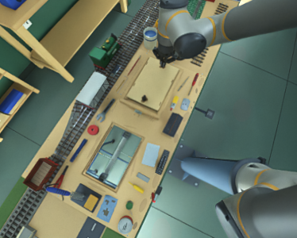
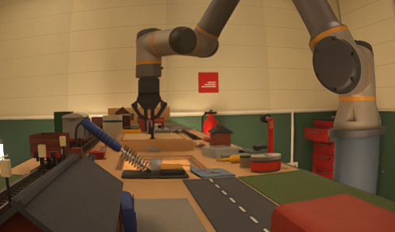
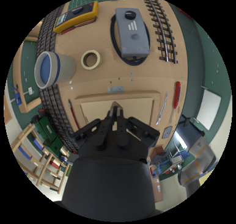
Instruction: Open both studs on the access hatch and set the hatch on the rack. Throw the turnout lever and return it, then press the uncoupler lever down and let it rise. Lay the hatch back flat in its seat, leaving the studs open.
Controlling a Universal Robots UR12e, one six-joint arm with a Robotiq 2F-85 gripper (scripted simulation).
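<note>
The far stud (image 1: 163, 64) of the access hatch (image 1: 153, 83) is held in my closed gripper (image 1: 163, 63) (image 2: 151, 130) (image 3: 115, 113), which stands upright over the hatch's far edge. The stud itself is hidden between the fingers. The hatch is a tan wooden panel lying flat on the rack (image 2: 157, 142), and its near stud (image 1: 144, 97) sticks up free at the opposite edge. The open seat (image 1: 114, 155) with the turnout lever (image 1: 111, 141) and the uncoupler lever (image 1: 102, 175) inside lies nearer along the bench.
A blue-rimmed cup (image 1: 150, 36) (image 3: 52, 70) and a tape roll (image 3: 90, 59) sit just beyond the hatch's far edge. A controller box (image 3: 132, 32) and loose track (image 3: 160, 28) lie farther on. A red screwdriver (image 1: 193, 82) lies right of the hatch, a green locomotive (image 1: 105, 51) to the left.
</note>
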